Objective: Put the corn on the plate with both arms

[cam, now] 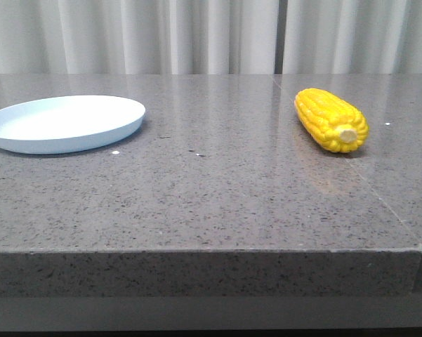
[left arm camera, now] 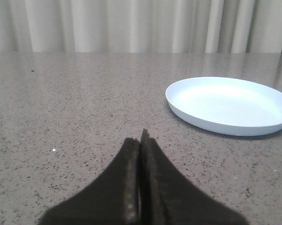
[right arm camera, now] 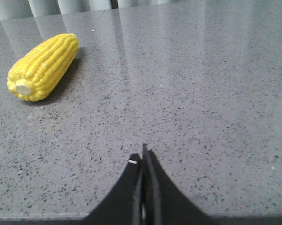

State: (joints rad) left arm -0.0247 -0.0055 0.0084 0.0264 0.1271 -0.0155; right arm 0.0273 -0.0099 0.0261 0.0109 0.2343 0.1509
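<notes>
Worktop [cam: 218, 189]: grey speckled stone. Plate [cam: 64, 123]: pale blue, at left edge, bare. Corn [cam: 331, 119]: yellow, lying toward right edge, stub frontward. Left gripper [left arm camera: 141, 140], right gripper [right arm camera: 144, 154]: fingers pressed together, holding nothing.

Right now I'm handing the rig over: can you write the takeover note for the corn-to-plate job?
Left pincer: shut, empty, high over the table, plate ahead of it.
Right pincer: shut, empty, corn ahead of it.
Corn: lying on the table's right side, stub end toward the robot, untouched.
Plate: on the left side, nothing on it.
Done: nothing.
Left: open a pincer, grasp the corn, carry it to the plate.
</notes>
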